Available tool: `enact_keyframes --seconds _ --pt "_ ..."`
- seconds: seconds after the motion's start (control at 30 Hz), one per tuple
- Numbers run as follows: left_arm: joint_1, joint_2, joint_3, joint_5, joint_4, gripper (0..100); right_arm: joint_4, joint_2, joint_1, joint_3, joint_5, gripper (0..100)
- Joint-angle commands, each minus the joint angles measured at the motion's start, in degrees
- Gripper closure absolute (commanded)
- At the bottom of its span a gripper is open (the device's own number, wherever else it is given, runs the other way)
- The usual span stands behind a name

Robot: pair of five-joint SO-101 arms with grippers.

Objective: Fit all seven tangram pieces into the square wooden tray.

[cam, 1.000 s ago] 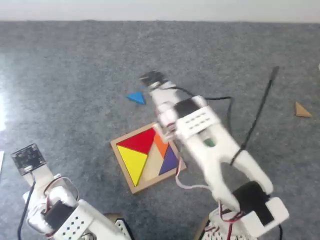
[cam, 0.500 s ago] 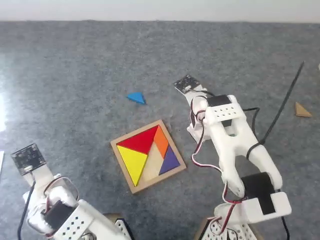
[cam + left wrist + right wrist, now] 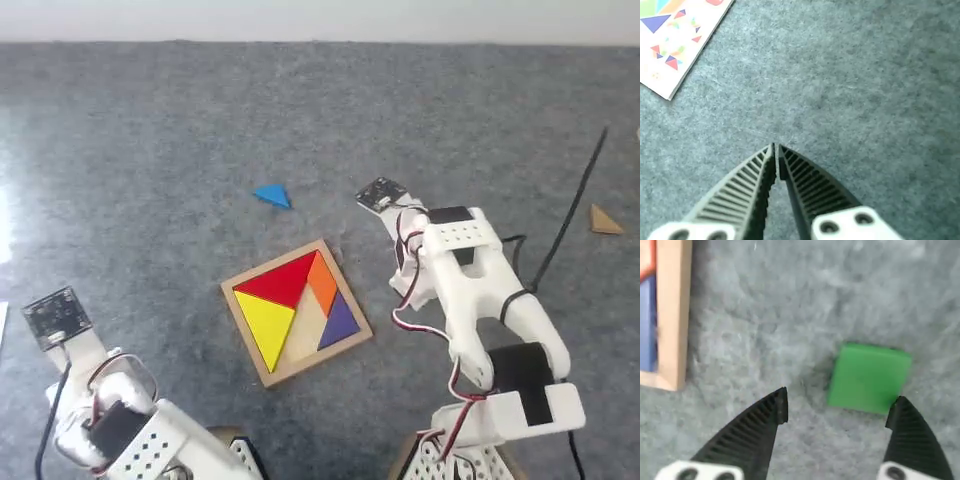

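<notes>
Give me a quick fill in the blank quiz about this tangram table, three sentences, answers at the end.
1. The square piece under the open right gripper is coloured ___.
2. The left gripper has its jaws ___.
3. In the wooden tray, the large triangle next to the red triangle is coloured ___.
Missing words: green; shut; yellow.

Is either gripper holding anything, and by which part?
Nothing is held. The left gripper is shut empty; the right gripper is open, with the green square on the carpet ahead of it.
</notes>
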Motion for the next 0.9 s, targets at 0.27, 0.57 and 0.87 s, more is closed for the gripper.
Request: enact_keyframes --seconds 0.27,0.57,0.87 --pt "-0.26 -1.05 -1.19 -0.35 0.09 98 -2.51 2.51 1.71 -0.53 4.57 84.2" --pt "-0.26 -1.05 -1.19 -0.35 0.09 98 -2.24 1.80 1.80 -1.58 2.46 96.9" --pt "-0.26 -1.05 -1.19 -0.35 0.09 98 -0.04 -2.24 1.54 -1.58 2.11 97.0"
